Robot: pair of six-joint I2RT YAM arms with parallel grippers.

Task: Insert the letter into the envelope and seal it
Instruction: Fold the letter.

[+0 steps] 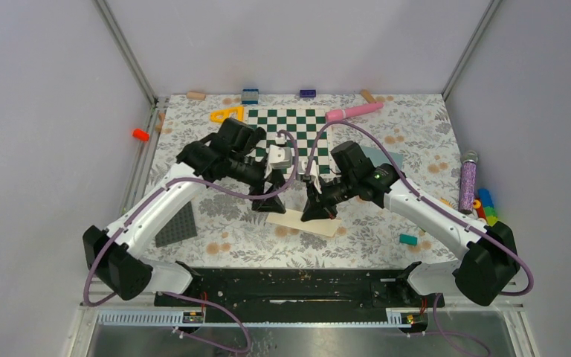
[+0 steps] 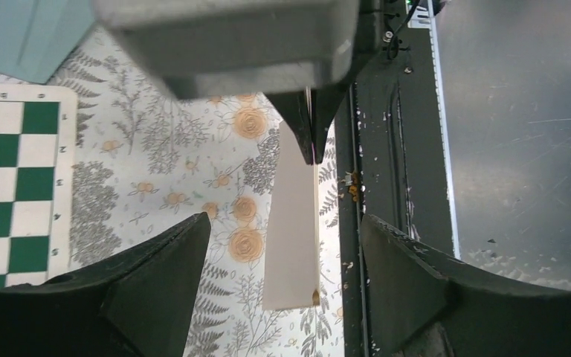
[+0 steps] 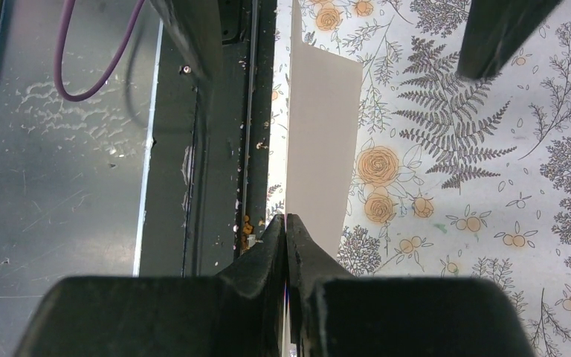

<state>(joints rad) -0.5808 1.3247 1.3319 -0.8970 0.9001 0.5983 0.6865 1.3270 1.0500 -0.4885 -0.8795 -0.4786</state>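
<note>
The letter (image 1: 301, 222) is a cream folded sheet near the table's front edge, between my two grippers. My right gripper (image 1: 317, 214) is shut on the middle of one long edge; in the right wrist view the jaws (image 3: 288, 219) pinch the edge of the letter (image 3: 320, 134). My left gripper (image 1: 271, 204) is open at the letter's left end. In the left wrist view its fingers (image 2: 286, 219) stand wide apart on either side of the letter (image 2: 294, 223), not touching it. The teal envelope (image 1: 378, 152) lies behind the right arm, mostly hidden, and its corner shows in the left wrist view (image 2: 15, 30).
A green-white chessboard (image 1: 290, 126) lies at the back centre. A dark grey baseplate (image 1: 176, 223) lies under the left arm. A pink cylinder (image 1: 353, 111), a yellow triangle (image 1: 227, 114), a purple glitter tube (image 1: 467, 181) and small blocks line the edges. The black front rail (image 1: 290, 286) runs close below the letter.
</note>
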